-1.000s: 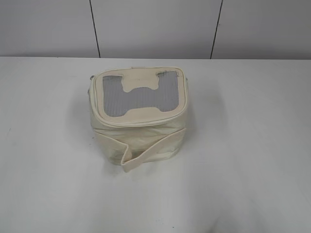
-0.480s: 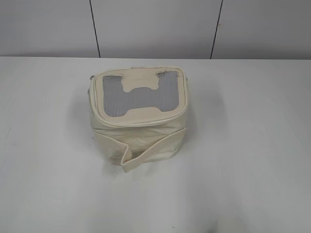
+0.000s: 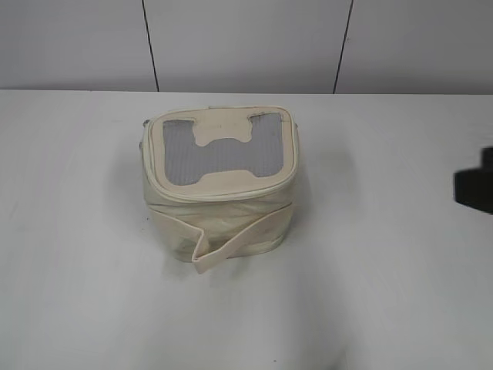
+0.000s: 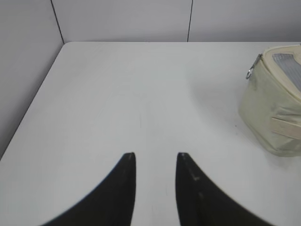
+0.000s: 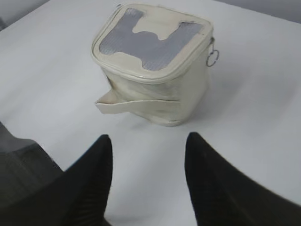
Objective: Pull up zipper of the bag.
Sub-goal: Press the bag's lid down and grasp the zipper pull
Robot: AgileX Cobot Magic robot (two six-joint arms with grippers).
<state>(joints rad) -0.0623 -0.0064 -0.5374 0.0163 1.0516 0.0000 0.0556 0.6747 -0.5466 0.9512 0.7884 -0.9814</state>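
Observation:
The cream-white bag point(image 3: 219, 185) stands mid-table, its lid with grey mesh window and H-shaped patch facing up and a strap band across its front. The zipper runs round the lid's rim. A silver ring hangs at each side of the bag, one showing in each wrist view point(image 4: 249, 73). My right gripper point(image 5: 148, 136) is open and empty, above the table, short of the bag point(image 5: 155, 61). My left gripper point(image 4: 155, 157) is open and empty, well left of the bag point(image 4: 273, 108). Neither touches the bag.
A dark part of the right arm point(image 3: 476, 189) shows at the exterior view's right edge. The white table point(image 3: 385, 270) ends at a grey panelled wall point(image 3: 246, 42) behind. A grey surface point(image 5: 19, 165) lies at the right wrist view's lower left.
A dark part of the right arm has come into the exterior view at the right edge. The bag has not moved.

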